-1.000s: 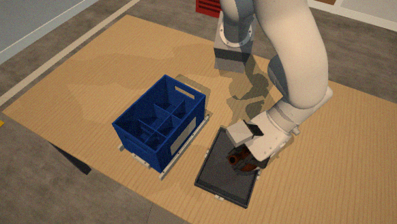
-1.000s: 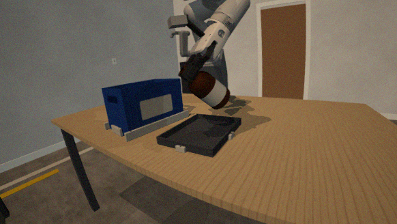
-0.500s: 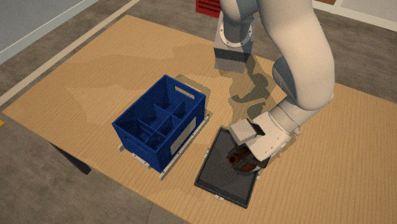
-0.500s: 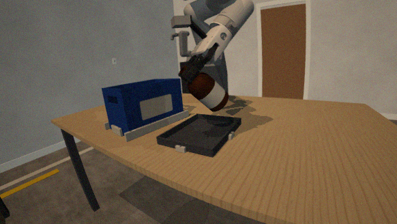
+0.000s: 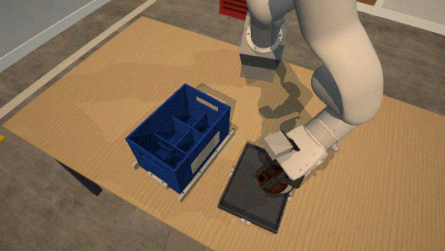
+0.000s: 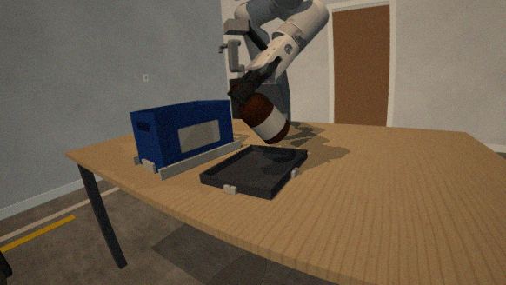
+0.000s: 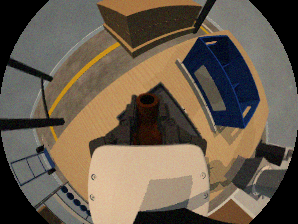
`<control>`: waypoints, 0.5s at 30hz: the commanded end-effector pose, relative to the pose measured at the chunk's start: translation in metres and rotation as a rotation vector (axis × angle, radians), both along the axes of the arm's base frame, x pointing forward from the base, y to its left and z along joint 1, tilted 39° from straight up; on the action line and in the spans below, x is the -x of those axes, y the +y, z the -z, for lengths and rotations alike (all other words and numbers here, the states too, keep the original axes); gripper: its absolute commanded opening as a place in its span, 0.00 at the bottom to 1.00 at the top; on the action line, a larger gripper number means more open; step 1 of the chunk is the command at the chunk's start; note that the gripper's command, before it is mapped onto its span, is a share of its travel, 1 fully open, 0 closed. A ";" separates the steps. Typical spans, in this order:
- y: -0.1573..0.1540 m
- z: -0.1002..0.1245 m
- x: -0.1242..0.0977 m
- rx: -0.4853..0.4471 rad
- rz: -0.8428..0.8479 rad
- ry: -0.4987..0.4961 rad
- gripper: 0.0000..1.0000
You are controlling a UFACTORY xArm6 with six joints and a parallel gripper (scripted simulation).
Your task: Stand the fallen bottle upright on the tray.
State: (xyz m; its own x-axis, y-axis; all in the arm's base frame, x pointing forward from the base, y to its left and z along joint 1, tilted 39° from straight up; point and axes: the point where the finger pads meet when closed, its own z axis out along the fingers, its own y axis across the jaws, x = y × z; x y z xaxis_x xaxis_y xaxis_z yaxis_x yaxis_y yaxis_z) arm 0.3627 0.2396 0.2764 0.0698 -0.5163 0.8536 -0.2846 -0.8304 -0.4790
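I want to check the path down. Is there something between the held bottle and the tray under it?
Nothing visible does. The end effector holds the bottle tilted in the air over the tray's far end. The tray's floor shows nothing lying on it, and the blue crate stands beside the tray, apart from it.

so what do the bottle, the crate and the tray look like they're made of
Bottle: probably brown glass, dark glossy body with a white label band. Crate: likely moulded plastic, uniform blue walls and dividers. Tray: matte dark plastic or metal; can't tell which.

A workshop: concrete floor point(image 6: 52, 261) with a yellow line point(image 6: 36, 233), plain walls.
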 end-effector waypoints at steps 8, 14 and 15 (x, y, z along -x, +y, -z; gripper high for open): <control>0.001 -0.002 0.000 0.002 0.007 -0.018 0.00; 0.001 -0.002 0.000 0.002 0.007 -0.019 0.00; 0.001 -0.002 0.000 0.002 0.007 -0.019 0.00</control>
State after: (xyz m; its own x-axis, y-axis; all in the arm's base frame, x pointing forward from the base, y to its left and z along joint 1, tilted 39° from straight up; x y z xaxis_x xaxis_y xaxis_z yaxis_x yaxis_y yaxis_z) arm 0.3624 0.2399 0.2771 0.0515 -0.5133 0.8567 -0.2823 -0.8303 -0.4805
